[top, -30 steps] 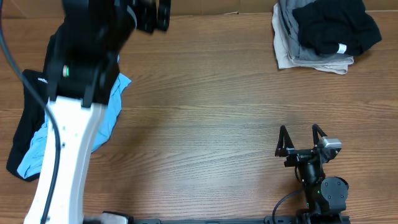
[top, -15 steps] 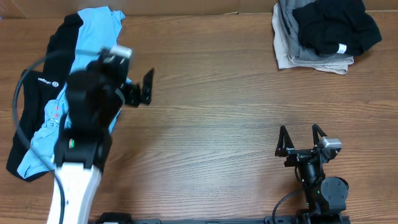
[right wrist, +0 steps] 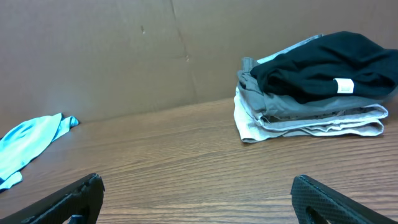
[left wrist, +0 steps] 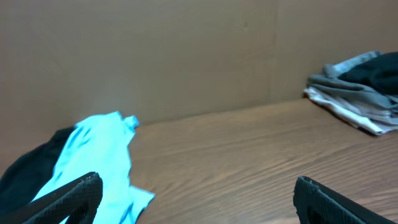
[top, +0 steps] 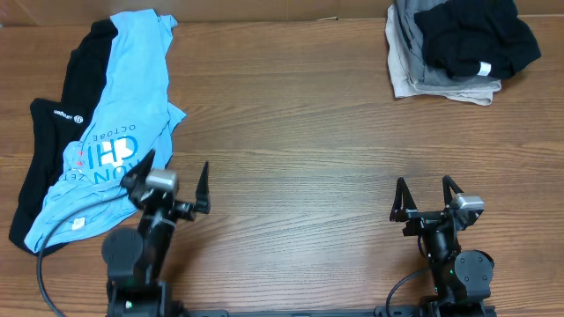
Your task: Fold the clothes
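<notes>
Crumpled lt-blue tee on woodgrain table; folded stack far corner.

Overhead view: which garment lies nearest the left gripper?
The blue shirt, spread over a black garment beside the left gripper; the folded pile lies far right.

Matt wood-grain table, seemingly soft cloth shirt
</notes>
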Controlling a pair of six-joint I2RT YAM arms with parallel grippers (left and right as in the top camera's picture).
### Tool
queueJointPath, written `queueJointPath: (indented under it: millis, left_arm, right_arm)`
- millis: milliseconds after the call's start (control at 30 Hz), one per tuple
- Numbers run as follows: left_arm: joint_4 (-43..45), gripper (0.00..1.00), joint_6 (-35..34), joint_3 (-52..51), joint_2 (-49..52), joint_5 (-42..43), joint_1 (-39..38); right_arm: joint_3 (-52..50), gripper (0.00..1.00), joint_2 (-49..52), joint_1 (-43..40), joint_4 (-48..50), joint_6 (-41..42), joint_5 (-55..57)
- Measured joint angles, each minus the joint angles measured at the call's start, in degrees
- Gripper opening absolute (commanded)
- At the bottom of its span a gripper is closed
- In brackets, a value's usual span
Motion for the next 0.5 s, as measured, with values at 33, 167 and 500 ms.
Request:
queueJointPath:
  millis: [33,167,500]
  left_arm:
    - [0.0,1.00,-0.2,-0.9,-1.3,0.0,0.4]
    - [0.3,1.00,-1.2,-5.6,-8.9,0.1,0.6]
    - [-3.1,1.00,-1.6,-10.9,-17.1,-0.3,0.6]
  right_arm:
    - [0.0,1.00,0.0,0.0,-0.1,0.0,0.0]
    - [0.0,1.00,0.0,0.0,0.0,0.0,0.0]
    - [0.0,1.00,0.0,0.0,0.0,0.0,0.0]
